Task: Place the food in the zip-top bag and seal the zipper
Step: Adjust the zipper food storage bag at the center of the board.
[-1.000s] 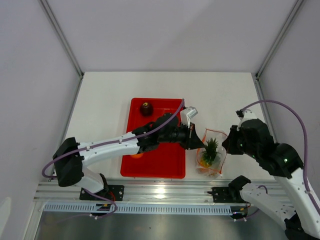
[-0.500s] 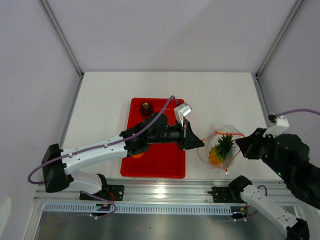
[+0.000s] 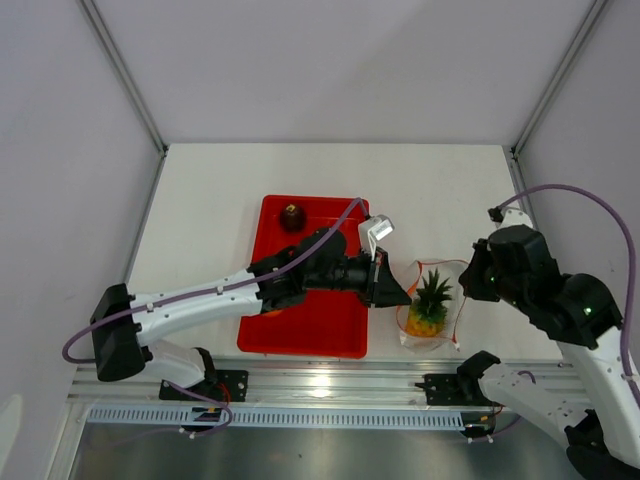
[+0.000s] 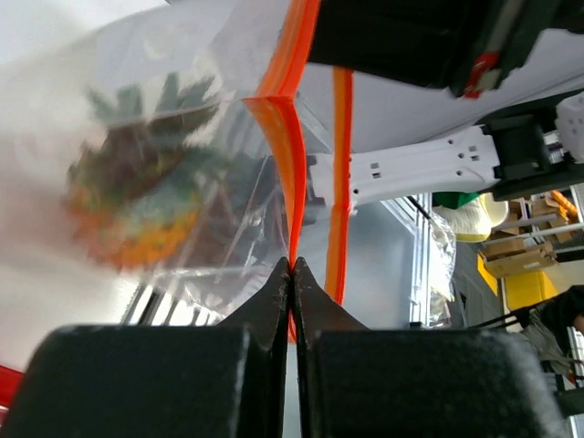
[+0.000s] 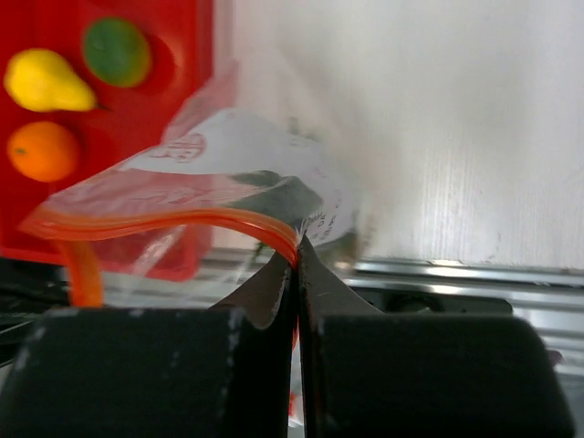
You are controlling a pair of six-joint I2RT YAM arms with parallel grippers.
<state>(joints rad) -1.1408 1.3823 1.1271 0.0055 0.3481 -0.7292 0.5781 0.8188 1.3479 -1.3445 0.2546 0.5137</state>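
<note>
Left end effector point(image 4: 292, 265) is clamping tight on the zipper point(image 4: 283, 137), fingertips pressed together with the red-orange strip running up from between them, and the right end effector point(image 5: 297, 251) is doing the same on the opposite end of that strip, pinching it closed where it is arching away in a curve. Between the two, the zip-top bag point(image 3: 445, 330) is hanging with its mouth pulled open, sitting just off the right side of the red tray point(image 3: 300, 335), over the white worktop point(image 3: 430, 200). Inside it the pineapple point(image 3: 430, 305) is showing through the clear plastic, green crown pointing away from the arm bases. Back on the tray, the yellow pear point(image 5: 41, 82), the green round fruit point(image 5: 116, 50) and the orange point(image 5: 46, 151) are lying close together, and the dark red round fruit point(image 3: 292, 216) is sitting alone near the tray's far edge. The left arm is stretching across the tray to reach the bag, while the right arm is coming in from the side of the bag away from the tray.
</note>
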